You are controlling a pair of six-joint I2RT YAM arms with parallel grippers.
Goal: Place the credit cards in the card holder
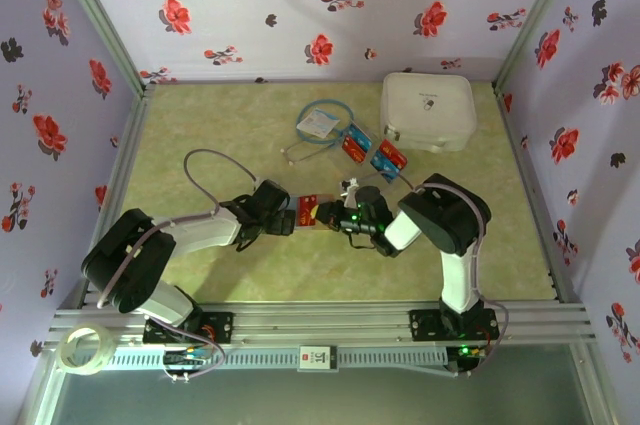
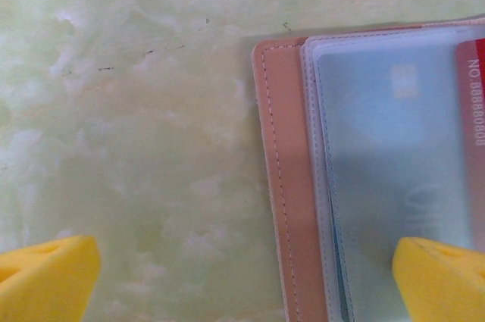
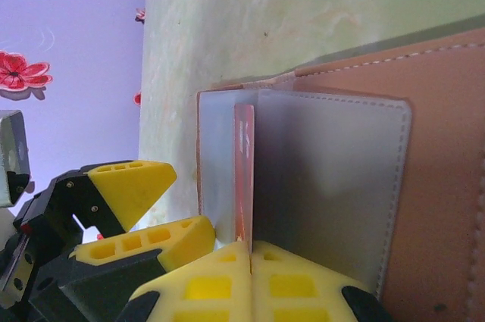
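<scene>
Jaws of right gripper (image 3: 250,261) clamp red card (image 3: 244,178); left gripper (image 2: 246,273) gapes wide over card holder (image 2: 288,186)

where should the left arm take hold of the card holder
Probably the card holder by its bare leather strip along the stitched outer edge, coming from the table side. It lies flat and open. That strip is free of sleeves, and the left gripper, fingers open, straddles it. The right gripper, shut on the red card, takes the sleeve side.

Card holder (image 2: 292,186) pinkish-tan, pale stitching; card (image 3: 244,178) red; table (image 2: 151,148) pale green marbled; walls (image 1: 300,5) lilac, red flowers.
</scene>
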